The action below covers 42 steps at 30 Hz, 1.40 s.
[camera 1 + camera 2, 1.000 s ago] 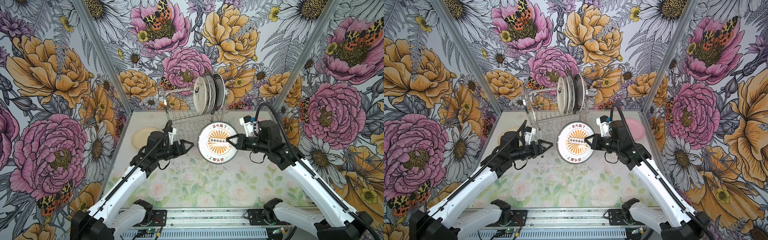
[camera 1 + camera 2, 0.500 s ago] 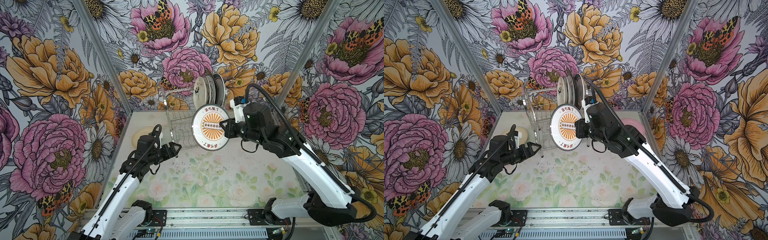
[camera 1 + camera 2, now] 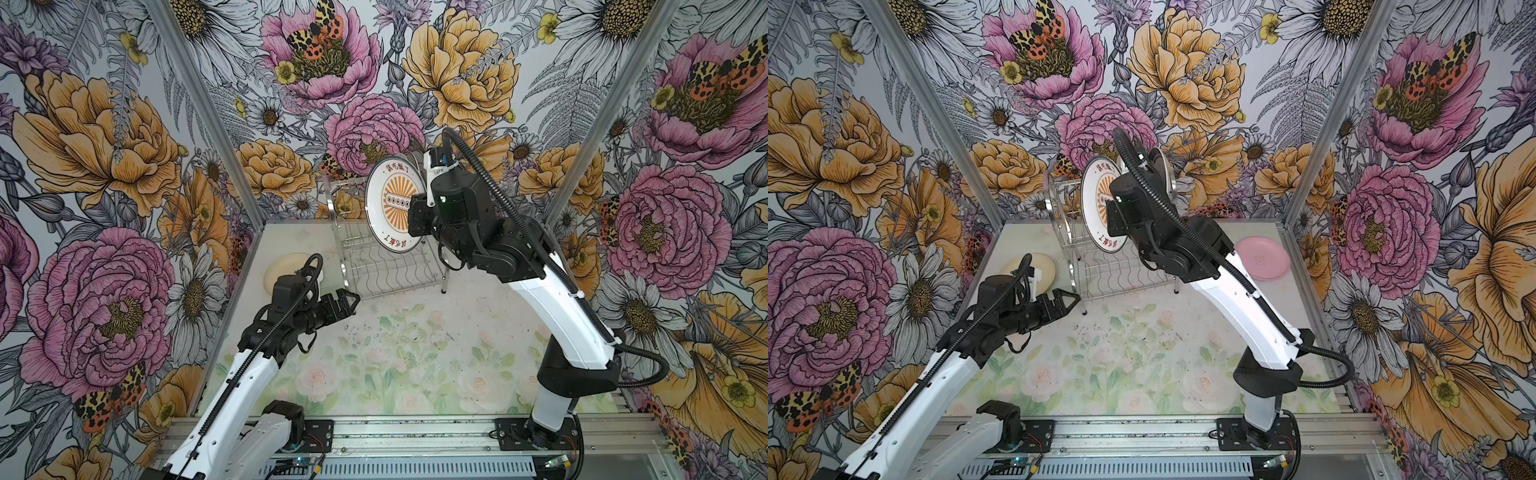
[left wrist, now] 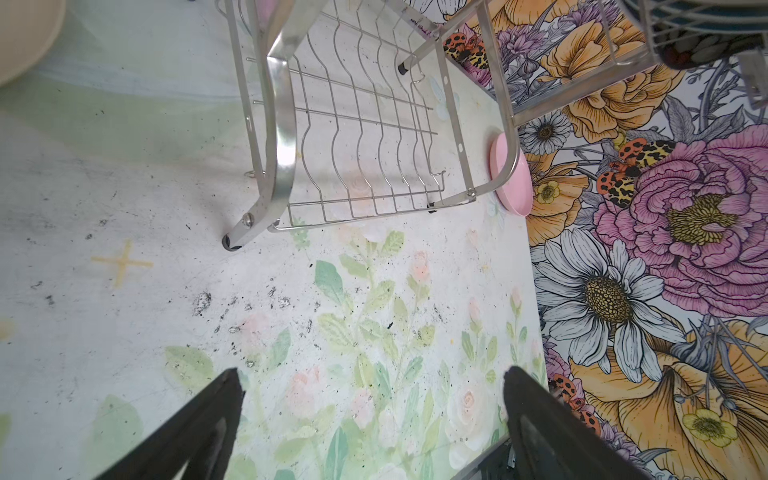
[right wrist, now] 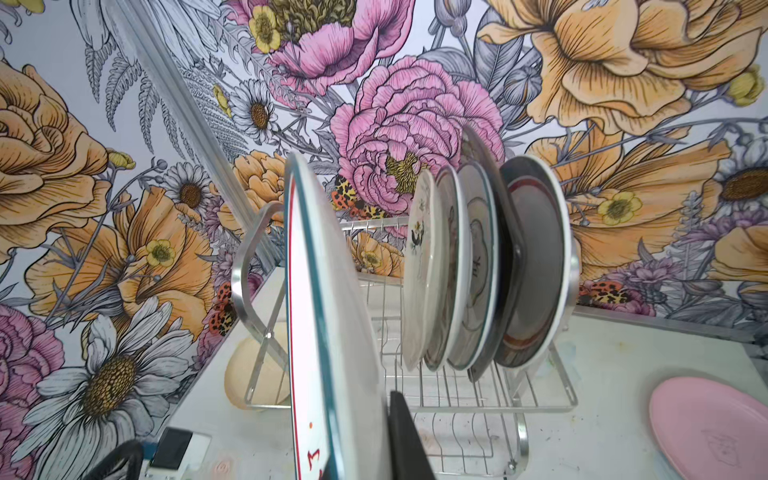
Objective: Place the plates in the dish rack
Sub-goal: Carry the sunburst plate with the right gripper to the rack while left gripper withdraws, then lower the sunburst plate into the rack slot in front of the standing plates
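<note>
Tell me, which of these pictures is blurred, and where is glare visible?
In the right wrist view the held sunburst plate, close to the lens, is soft; in the left wrist view glare sits on the dish rack frame; both top views look sharp and evenly lit.

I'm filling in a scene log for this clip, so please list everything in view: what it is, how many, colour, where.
sunburst plate: one, white with orange sunburst and teal rim, held upright at the rack's upper tier
racked plates: about five, cream, white and dark, standing on edge in the upper tier
cream plate: one, cream, flat on the table left of the rack
pink plate: one, pink, flat on the table right of the rack
dish rack: one, shiny steel wire, back of the table
table: one, pale floral print, scuffed
left gripper: one, black, open, above the table
right gripper: one, black, shut on the sunburst plate
</note>
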Motion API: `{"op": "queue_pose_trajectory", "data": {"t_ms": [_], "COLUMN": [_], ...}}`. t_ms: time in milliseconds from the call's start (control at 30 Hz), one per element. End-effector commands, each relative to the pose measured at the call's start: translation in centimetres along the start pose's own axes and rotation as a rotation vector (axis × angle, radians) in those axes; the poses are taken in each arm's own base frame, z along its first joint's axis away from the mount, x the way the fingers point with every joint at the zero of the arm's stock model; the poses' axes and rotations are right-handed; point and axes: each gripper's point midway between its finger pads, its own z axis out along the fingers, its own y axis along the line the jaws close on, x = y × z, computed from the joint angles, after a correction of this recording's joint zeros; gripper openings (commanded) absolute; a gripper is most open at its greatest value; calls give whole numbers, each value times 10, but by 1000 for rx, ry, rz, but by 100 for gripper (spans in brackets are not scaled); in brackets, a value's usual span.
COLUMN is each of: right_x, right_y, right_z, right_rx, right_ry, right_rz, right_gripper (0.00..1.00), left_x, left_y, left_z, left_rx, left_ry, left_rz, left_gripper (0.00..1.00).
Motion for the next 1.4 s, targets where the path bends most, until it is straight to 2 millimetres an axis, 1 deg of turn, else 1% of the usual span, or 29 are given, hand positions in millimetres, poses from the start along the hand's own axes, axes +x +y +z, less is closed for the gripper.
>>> {"op": "queue_pose_trajectory", "data": {"t_ms": [0, 133, 233, 433, 800, 1133, 1367], "right_x": [-36, -45, -46, -43, -19, 3, 18], "right_y": [-14, -7, -7, -7, -14, -24, -21], "right_z": [0, 18, 31, 61, 111, 138, 152], "right_rx": [123, 164, 208, 256, 294, 316, 315], "right_ry": [-138, -195, -220, -242, -205, -155, -129], "right_rz": [-30, -61, -82, -121, -131, -130, -131], "right_gripper": [0, 0, 0, 0, 0, 0, 0], "left_x": [0, -1, 0, 1, 0, 0, -1], "left_y": [8, 9, 10, 10, 13, 16, 16], "left_z": [-2, -3, -3, -2, -2, -1, 0], "left_rx": [-26, -27, -28, -27, -37, -48, -50], "left_ry": [-21, -28, -25, -23, -26, -30, -33], "left_rz": [23, 19, 16, 14, 5, -6, -6], "left_gripper": [98, 98, 99, 99, 99, 99, 99]}}
